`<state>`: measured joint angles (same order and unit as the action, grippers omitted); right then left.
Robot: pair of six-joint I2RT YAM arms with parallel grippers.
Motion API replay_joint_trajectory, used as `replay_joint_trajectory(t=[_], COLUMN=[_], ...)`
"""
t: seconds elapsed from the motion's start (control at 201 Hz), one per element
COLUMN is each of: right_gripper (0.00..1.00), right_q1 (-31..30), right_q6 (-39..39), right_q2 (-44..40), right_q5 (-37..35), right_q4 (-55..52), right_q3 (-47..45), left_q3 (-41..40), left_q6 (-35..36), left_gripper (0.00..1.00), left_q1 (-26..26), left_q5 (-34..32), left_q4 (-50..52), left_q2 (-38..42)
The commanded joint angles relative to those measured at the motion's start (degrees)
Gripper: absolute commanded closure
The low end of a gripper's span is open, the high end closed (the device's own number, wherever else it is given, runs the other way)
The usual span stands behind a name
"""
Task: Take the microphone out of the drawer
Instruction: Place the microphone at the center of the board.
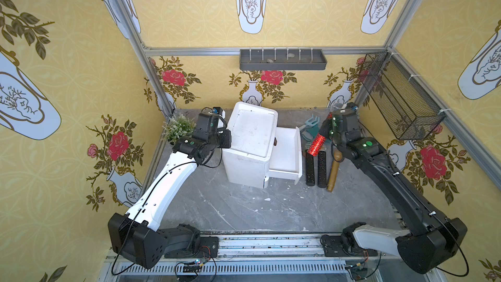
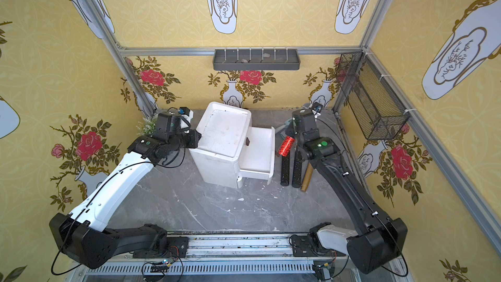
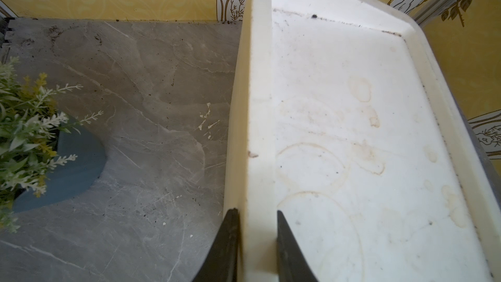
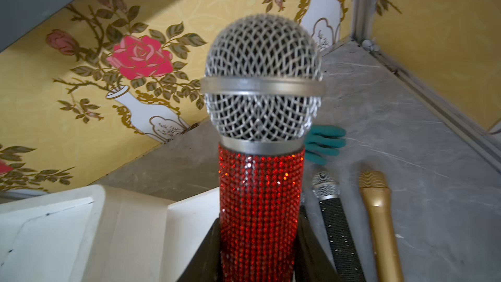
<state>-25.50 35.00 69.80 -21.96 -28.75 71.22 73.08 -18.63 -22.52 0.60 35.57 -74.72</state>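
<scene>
While the left hand (image 3: 256,217) is pinching the box's (image 1: 252,131) top rim, likely so the box is not sliding, the right hand (image 4: 259,234) is squeezing the red mic (image 1: 317,145) by its sparkly stem, with the silver head sticking out past the fingers (image 4: 208,248). The mic is hanging in the air, out of the drawer (image 1: 284,155), just past its front wall and over the tops of two black mics (image 1: 310,169) lying on the desk (image 1: 244,207). A gold mic (image 1: 333,174) is lying beside those, near the wall (image 1: 433,164), so that spot is looking crowded. The drawer is standing pulled open. Plenty of bare desk is waiting in front of the box for setting the mic down.
</scene>
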Motion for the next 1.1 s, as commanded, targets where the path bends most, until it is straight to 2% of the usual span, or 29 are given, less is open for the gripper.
replay_joint_trajectory(t=[0.0, 0.249, 0.483, 0.856, 1.09], right_gripper=[0.71, 0.72, 0.72, 0.72, 0.7], right_q1=[3.2, 12.8, 21.3, 31.0, 33.1], right_q6=[-1.7, -3.8, -4.9, -4.0, -5.0], right_q2=[-2.6, -6.5, -5.8, 1.8, 3.5], right_q5=[0.0, 1.8, 5.6, 14.3, 16.9], right_q4=[-2.0, -5.3, -6.7, -5.5, -2.0], right_q3=[-1.9, -5.7, -9.5, -17.2, -22.4], left_q3=[-0.8, -0.5, -0.4, -0.5, -0.6], left_q6=[-1.8, -1.8, -1.8, -1.7, -1.7], left_gripper=[1.0, 1.0, 1.0, 1.0, 1.0], left_q1=[0.1, 0.0, 0.1, 0.0, 0.0], left_q5=[1.7, 1.8, 1.8, 1.6, 1.5], left_q4=[3.4, 3.8, 4.2, 4.5, 4.3], left_q2=[-1.1, -1.2, -1.1, -0.7, -0.7])
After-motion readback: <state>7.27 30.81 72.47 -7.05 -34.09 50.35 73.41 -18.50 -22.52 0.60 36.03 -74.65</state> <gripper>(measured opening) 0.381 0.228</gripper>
